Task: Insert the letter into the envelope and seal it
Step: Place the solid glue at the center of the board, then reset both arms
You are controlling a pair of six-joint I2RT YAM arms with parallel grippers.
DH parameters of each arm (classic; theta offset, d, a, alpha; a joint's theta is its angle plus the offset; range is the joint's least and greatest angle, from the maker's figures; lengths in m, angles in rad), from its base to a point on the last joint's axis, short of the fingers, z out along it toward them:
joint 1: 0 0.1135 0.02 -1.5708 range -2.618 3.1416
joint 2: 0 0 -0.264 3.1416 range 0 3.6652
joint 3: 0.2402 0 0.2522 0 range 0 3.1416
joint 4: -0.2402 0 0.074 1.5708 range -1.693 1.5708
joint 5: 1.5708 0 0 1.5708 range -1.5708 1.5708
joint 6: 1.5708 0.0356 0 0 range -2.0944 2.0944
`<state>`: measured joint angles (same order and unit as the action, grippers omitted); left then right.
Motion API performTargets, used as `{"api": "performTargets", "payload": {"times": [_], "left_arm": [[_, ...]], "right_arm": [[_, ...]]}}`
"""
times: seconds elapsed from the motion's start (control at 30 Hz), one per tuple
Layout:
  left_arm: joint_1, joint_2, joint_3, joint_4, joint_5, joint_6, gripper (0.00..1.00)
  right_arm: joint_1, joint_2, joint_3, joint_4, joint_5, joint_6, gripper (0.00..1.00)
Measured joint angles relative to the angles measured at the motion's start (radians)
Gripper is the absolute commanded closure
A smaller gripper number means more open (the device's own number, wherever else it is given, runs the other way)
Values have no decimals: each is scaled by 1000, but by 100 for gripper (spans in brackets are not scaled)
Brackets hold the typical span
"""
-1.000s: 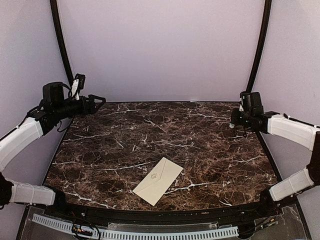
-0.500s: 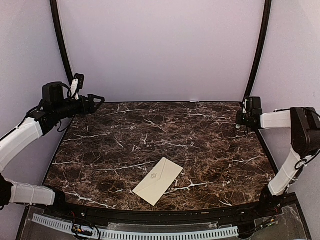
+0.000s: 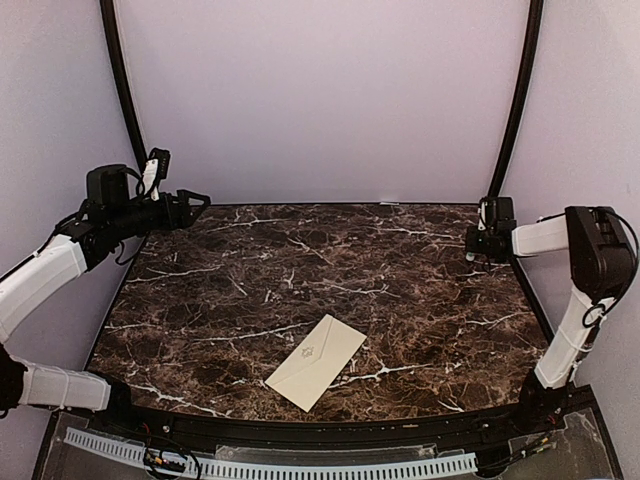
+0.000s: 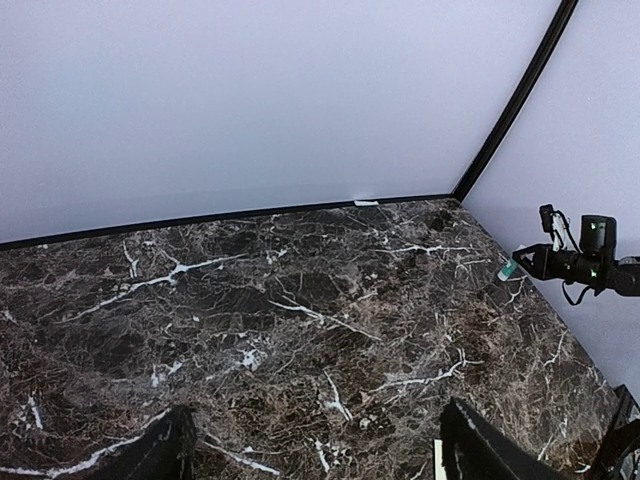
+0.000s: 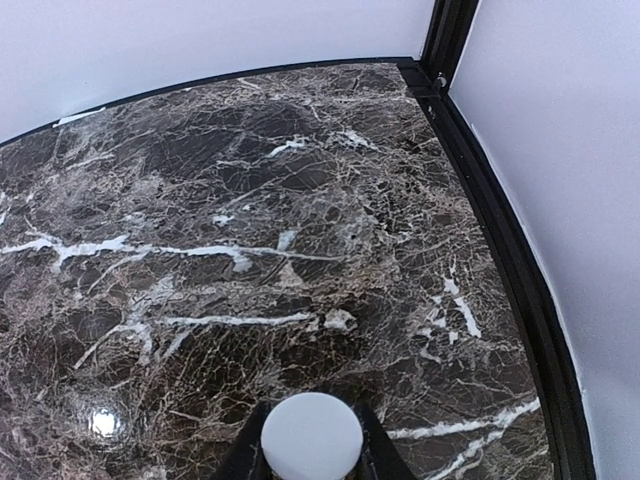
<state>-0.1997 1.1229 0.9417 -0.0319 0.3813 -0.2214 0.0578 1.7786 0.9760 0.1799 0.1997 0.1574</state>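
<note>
The cream-beige envelope (image 3: 316, 362) lies flat and tilted at the table's front centre, its flap down and the small emblem facing up. The letter is out of view. My left gripper (image 3: 195, 200) hovers over the back left corner, open and empty; its fingers (image 4: 478, 452) stand wide apart in the left wrist view. My right gripper (image 3: 472, 248) is at the back right edge, shut on a small stick with a round white end (image 5: 312, 438). That stick's pale tip also shows in the left wrist view (image 4: 507, 270). Both grippers are far from the envelope.
The dark marble table (image 3: 240, 290) has a black raised rim along the right side (image 5: 500, 250). Pale walls close it in at the back and sides. The right arm's elbow (image 3: 598, 250) is folded up against the right wall.
The right arm has folded back, its elbow rising against the right wall, while its gripper stays near the back right edge. The left arm and the envelope have not moved.
</note>
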Motion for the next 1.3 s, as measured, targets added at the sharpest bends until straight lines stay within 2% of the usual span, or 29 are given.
{"api": "performTargets", "payload": {"times": [0.2, 0.47, 0.53, 0.7, 0.83, 0.9, 1.07, 1.2, 1.3], "left_arm": [[0, 1, 0, 0, 0, 0, 17], [0, 1, -8, 8, -3, -4, 17], [0, 1, -16, 13, -6, -20, 17], [0, 3, -63, 77, -23, -114, 15], [16, 0, -193, 181, -69, -183, 12], [76, 17, -259, 226, -52, -224, 12], [352, 38, -434, 391, -50, -281, 10], [418, 27, -531, 495, -133, -243, 9], [426, 11, -650, 660, -188, -183, 8]], "right_arm": [[0, 2, 3, 0, -5, -9, 54], [0, -1, 6, -1, -13, -19, 23], [0, -14, 6, -8, -18, -21, 19], [0, -107, -2, -23, -20, -21, 14], [0, -249, -53, -6, -26, -18, 12], [0, -344, -113, 23, -40, -13, 11], [-3, -557, -306, 119, -89, -4, 8], [-13, -678, -465, 216, -110, 1, 7], [-19, -736, -589, 313, -117, 1, 6]]}}
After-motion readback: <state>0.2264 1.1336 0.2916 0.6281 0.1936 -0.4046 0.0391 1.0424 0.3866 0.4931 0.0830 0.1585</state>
